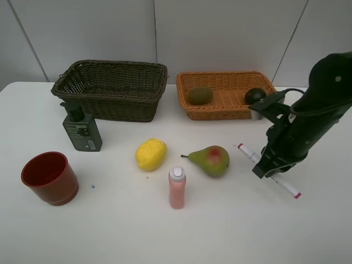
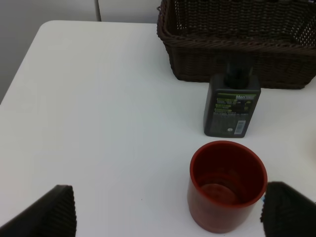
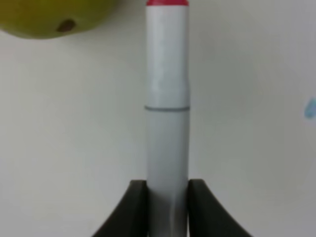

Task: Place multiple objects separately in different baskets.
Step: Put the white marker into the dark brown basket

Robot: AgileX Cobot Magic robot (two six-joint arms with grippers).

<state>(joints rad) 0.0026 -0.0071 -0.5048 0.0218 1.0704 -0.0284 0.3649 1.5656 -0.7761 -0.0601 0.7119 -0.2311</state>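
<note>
Right tool (image 3: 168, 190) clenched on the white marker (image 1: 248, 152), held just above the bench (image 1: 220, 236), one end toward the pear (image 1: 212, 160); left tool (image 2: 168, 210) released. Orange-tan basket (image 1: 220, 113) holds kiwi (image 1: 201, 94) and dark green fruit (image 1: 254, 95).

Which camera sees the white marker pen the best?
The right wrist view: the white marker fills the picture, gripped by the right pincer. The exterior high view shows it small, with its middle hidden behind the arm. The left wrist view does not show it at all.
</note>
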